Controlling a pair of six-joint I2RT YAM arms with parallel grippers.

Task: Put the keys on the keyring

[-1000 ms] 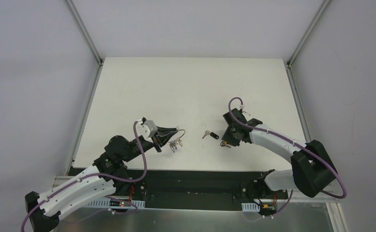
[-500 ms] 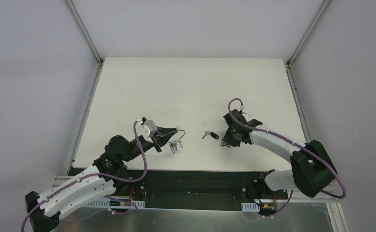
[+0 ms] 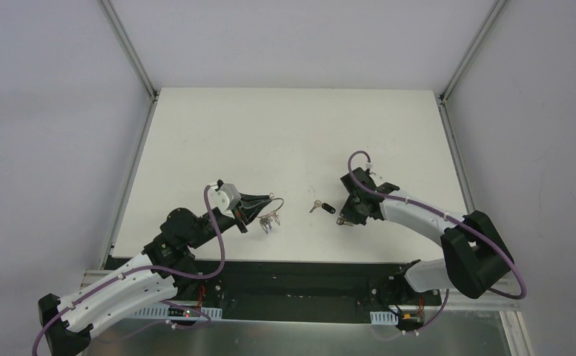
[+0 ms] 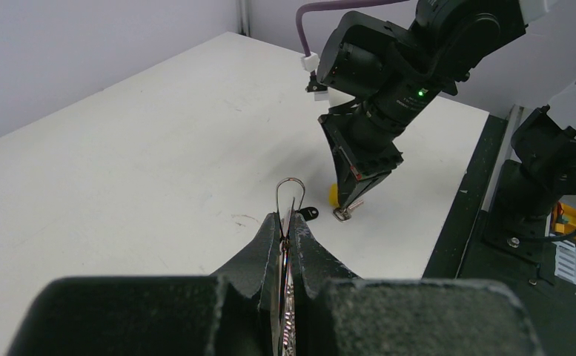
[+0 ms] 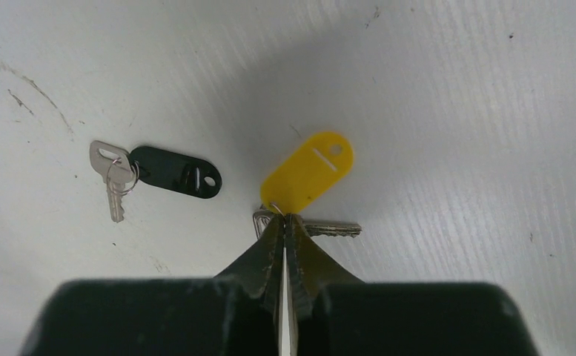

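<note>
Top external view: a white table (image 3: 285, 133) fills the middle, with the left arm (image 3: 121, 285) reaching in from the near left corner and the right arm (image 3: 425, 219) from the near right.

The left gripper (image 3: 266, 202) is held above the near part of the table, left of centre. In the left wrist view its fingers (image 4: 310, 248) are pressed together on the keyring (image 4: 290, 179), whose thin wire loop stands up past the tips. A small bunch of silver keys (image 3: 268, 221) hangs from the ring, below the gripper.

The right gripper (image 3: 346, 220) points down at the table, well apart from the left one. In the right wrist view it (image 5: 285, 222) is closed, its tips pinching the head end of the yellow-tagged key (image 5: 333, 228). The silver blade sticks out to one side and the yellow tag (image 5: 307, 172) stands tilted up off the table just beyond the tips.

The black-tagged key (image 5: 112, 174) lies flat on the table between the two grippers, close to the right one and touched by neither. Its black tag (image 5: 175, 172) is joined to it by a tiny ring.
</note>
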